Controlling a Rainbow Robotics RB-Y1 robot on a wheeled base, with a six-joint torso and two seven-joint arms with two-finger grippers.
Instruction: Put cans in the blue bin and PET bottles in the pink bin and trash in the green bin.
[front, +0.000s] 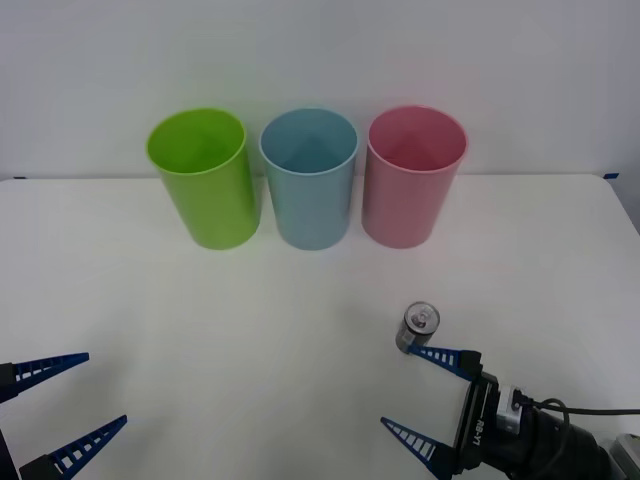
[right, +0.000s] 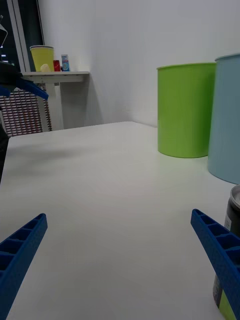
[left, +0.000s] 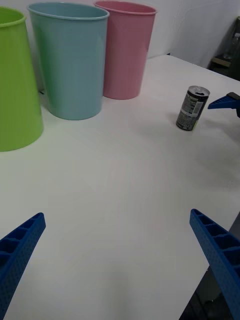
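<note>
Can (front: 420, 327) stands upright on the white table (front: 250, 330), around the middle from front to back, at about five o'clock from the blue bin (front: 309, 178), with the pink bin (front: 412, 175) at its twelve. The right gripper (front: 430, 393) sits just in front of it at six o'clock, jaws spread wide, one finger beside the can's wall. It should first back off to the right, clear of the can, then shift toward twelve and move in left until both fingers straddle the body, then close at mid-height. The left gripper (front: 62, 411) waits, jaws apart, at eight o'clock.
</note>
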